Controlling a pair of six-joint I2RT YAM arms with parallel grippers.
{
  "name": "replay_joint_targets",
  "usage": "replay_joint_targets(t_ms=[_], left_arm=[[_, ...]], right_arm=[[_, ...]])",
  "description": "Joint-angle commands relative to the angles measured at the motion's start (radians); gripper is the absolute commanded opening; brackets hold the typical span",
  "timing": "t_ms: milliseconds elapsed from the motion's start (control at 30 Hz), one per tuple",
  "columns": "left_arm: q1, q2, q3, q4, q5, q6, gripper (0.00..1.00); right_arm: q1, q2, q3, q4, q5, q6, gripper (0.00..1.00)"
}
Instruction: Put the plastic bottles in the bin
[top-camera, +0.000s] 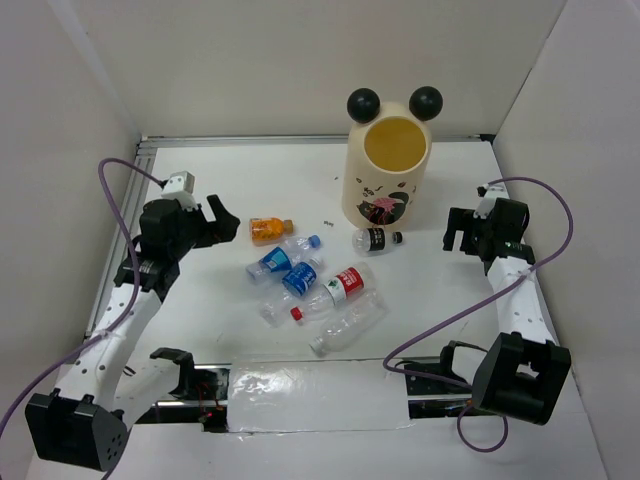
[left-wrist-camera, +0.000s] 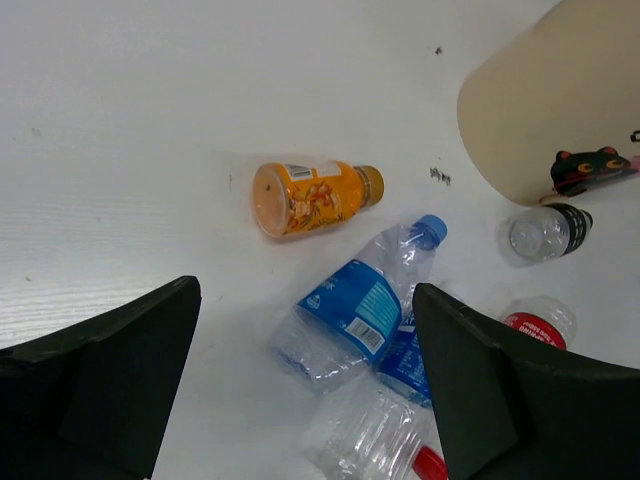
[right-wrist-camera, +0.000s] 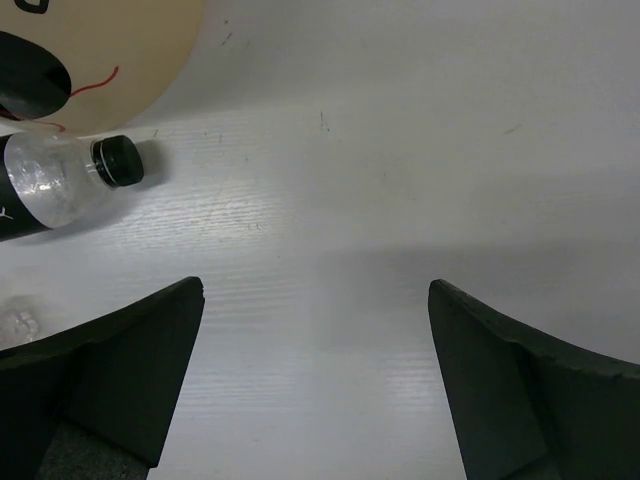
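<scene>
The cream bin with two black ball ears stands at the back centre. Several plastic bottles lie in front of it: an orange one, two blue-labelled ones, a red-labelled one, a clear one and a black-labelled one next to the bin's base. My left gripper is open and empty, left of the orange bottle and the blue-labelled bottles. My right gripper is open and empty, right of the black-labelled bottle.
White walls enclose the table on the left, back and right. A clear plastic sheet lies at the near edge between the arm bases. Purple cables loop beside both arms.
</scene>
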Motion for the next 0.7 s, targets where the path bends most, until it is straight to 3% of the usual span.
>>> replay_joint_targets(t_ms=[0, 200, 300, 333, 367, 400, 467, 500, 533, 567, 600, 667], left_arm=[[0.003, 0.016, 0.018, -0.004, 0.079, -0.016, 1.00], [0.003, 0.016, -0.020, 0.020, 0.138, -0.016, 1.00], [0.003, 0.016, -0.031, 0.020, 0.164, -0.007, 0.90], [0.003, 0.016, -0.031, 0.020, 0.165, -0.006, 0.84], [-0.007, 0.016, -0.031, 0.020, 0.177, -0.006, 0.62], [-0.007, 0.016, -0.031, 0.020, 0.177, -0.006, 0.49], [-0.017, 0.016, -0.022, 0.008, 0.177, 0.004, 0.36], [-0.027, 0.016, -0.022, -0.001, 0.177, 0.004, 0.37], [-0.027, 0.016, -0.022, -0.001, 0.168, 0.004, 0.45], [-0.039, 0.016, -0.022, -0.010, 0.154, 0.004, 0.60], [-0.053, 0.005, -0.032, -0.011, 0.154, 0.004, 0.84], [-0.065, -0.008, -0.045, -0.011, 0.145, -0.005, 0.94]], right_arm=[[-0.001, -0.025, 0.006, 0.017, 0.003, 0.007, 1.00], [-0.014, -0.016, 0.040, -0.061, -0.153, -0.194, 1.00], [-0.014, -0.039, 0.049, -0.073, -0.271, -0.257, 1.00], [-0.014, -0.049, 0.049, -0.085, -0.311, -0.273, 1.00], [-0.014, -0.050, 0.049, -0.085, -0.346, -0.289, 0.96], [-0.005, -0.062, 0.040, -0.075, -0.370, -0.273, 0.81], [0.014, -0.071, 0.019, -0.015, -0.379, -0.222, 0.56], [0.037, -0.082, 0.008, 0.011, -0.379, -0.198, 0.56], [0.049, -0.082, 0.008, 0.031, -0.379, -0.179, 0.56], [0.063, -0.082, -0.006, 0.074, -0.379, -0.126, 0.61], [0.086, -0.073, -0.006, 0.095, -0.379, -0.092, 0.68], [0.112, -0.033, -0.006, 0.143, -0.379, 0.006, 0.69]])
